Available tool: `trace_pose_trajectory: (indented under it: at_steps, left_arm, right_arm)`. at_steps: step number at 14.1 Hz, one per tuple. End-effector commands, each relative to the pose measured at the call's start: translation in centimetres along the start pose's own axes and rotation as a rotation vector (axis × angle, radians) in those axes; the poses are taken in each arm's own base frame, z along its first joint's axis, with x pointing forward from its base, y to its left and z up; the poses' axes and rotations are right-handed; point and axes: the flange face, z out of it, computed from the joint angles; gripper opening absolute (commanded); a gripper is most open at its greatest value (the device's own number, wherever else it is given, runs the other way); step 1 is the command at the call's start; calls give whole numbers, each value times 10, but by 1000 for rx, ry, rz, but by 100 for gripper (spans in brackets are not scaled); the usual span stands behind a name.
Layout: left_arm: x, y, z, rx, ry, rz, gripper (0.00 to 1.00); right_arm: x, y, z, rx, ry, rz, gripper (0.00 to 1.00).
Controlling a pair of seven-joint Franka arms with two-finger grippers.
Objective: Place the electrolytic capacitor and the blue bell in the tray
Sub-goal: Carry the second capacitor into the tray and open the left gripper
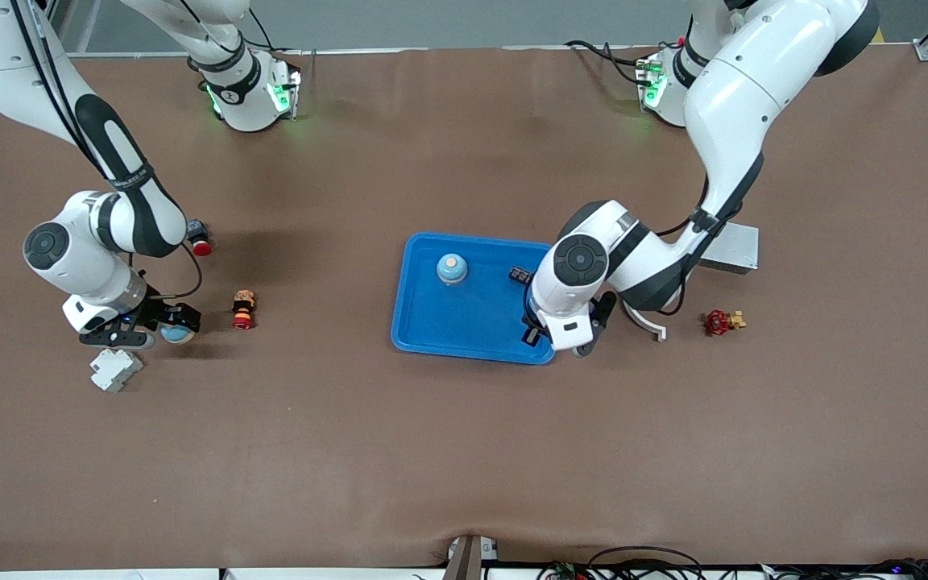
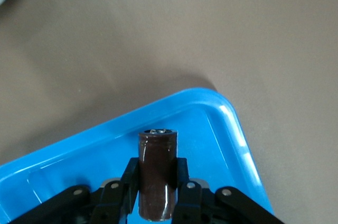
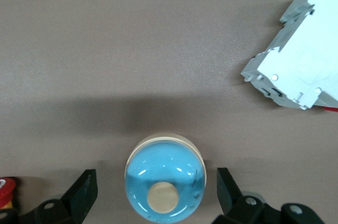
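Brown table [image 1: 464, 451], blue tray [image 1: 432, 330] at centre.

Front view: left gripper [image 1: 540, 332] over tray corner toward left arm's end. Blue bell [image 1: 452, 269] already in tray. Right gripper [image 1: 159, 329] low at right arm's end, well apart from tray, beside white block [image 1: 115, 369].

Left wrist view: fingers [image 2: 129, 179] clamped on dark capacitor [image 2: 157, 174], over tray [image 2: 222, 145] interior near rim corner.

Right wrist view: fingers [image 3: 82, 192] spread wide, second blue bell [image 3: 165, 179] between them, untouched; white block [image 3: 298, 60] near.
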Motion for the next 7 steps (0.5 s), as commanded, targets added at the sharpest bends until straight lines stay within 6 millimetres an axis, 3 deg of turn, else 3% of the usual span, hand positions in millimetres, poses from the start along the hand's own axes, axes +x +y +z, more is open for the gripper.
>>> trace_pose_trajectory:
  at_steps: [1, 7]
  left_arm:
    - [-13, 4, 9, -13, 22, 22, 0]
    - [-24, 2, 29, -11, 4, 37, 0]
  right_arm:
    - [2, 8, -3, 3, 9, -8, 100]
    - [0, 10, -1, 5, 3, 1, 100]
